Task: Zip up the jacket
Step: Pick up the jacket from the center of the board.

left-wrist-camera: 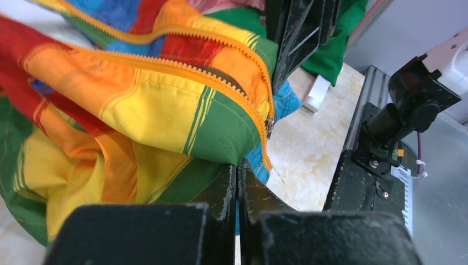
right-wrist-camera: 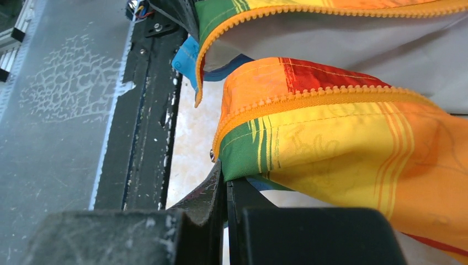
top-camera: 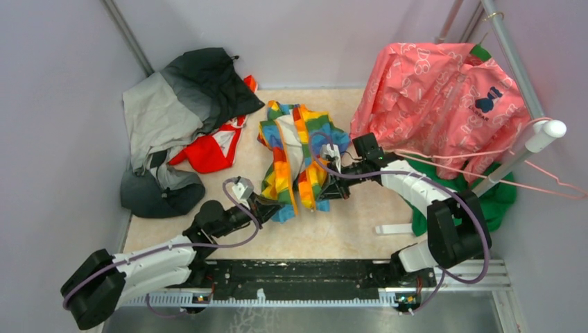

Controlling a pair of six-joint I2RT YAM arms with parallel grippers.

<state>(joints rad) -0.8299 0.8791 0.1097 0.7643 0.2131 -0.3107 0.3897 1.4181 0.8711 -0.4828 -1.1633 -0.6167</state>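
The rainbow-striped jacket (top-camera: pixel 298 156) lies crumpled at the middle of the table, front open, pale lining showing. Its two orange zipper rows (left-wrist-camera: pixel 221 83) run apart and unjoined. My left gripper (top-camera: pixel 276 205) sits at the jacket's lower left corner; in the left wrist view it (left-wrist-camera: pixel 238 168) is shut on the hem, green cloth pinched between the fingers. My right gripper (top-camera: pixel 324 189) reaches in from the right; in the right wrist view it (right-wrist-camera: pixel 225 176) is shut on the green bottom corner of the jacket (right-wrist-camera: pixel 342 138), just under the zipper teeth (right-wrist-camera: pixel 309 96).
A grey-and-black jacket (top-camera: pixel 173 104) and a red garment (top-camera: pixel 211 149) lie at the back left. A pink patterned garment (top-camera: pixel 437 97) hangs on a white rack (top-camera: pixel 534 142) at the right, over a green garment (top-camera: pixel 485 194). A pink hanger (top-camera: pixel 555 184) sticks out right. The black base rail (top-camera: pixel 312 277) runs along the near edge.
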